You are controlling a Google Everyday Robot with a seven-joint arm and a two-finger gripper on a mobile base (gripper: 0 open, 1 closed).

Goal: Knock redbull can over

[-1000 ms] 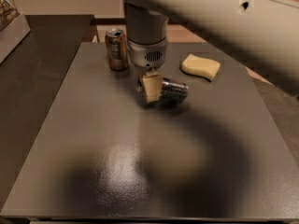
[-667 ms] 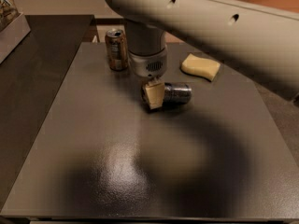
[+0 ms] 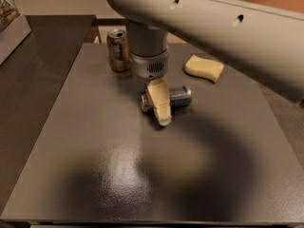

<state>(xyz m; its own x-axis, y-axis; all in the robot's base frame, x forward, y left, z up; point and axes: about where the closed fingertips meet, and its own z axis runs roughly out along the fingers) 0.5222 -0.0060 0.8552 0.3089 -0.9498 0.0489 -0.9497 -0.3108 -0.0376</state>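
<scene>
Redbull can [image 3: 179,97] lies on its side on the dark grey table [image 3: 95,151], just above frame centre. Its long axis runs approx left-right. The silver-grey body shows to the right of the gripper, and one end pokes out on the gripper's left. The can's middle is hidden behind the gripper.

Gripper [image 3: 161,110] hangs from the upper centre, a cream-coloured piece pointing down and slightly right, w/ its tip low over the table. It crosses in front of the can in this view. Can't tell whether it touches the can, but it is released, not clenched. Nothing is visibly held in it.

The grey wrist [image 3: 148,56] sits right above it, round, w/ a small grille facing the camera. The big pale arm [image 3: 213,18] sweeps from there across the top of the frame to the right edge. It throws a broad soft shadow on the table, lower centre to right.

Other things:
- A brown-orange can [image 3: 118,50] stands upright w/ an opened top, upper left of the wrist and near the table's far edge, apart from the redbull can.
- A yellow sponge [image 3: 203,68] lies flat, upper right of centre, near the redbull can but not touching.
- A darker counter [image 3: 38,56] fills the left side, beside the table.
</scene>
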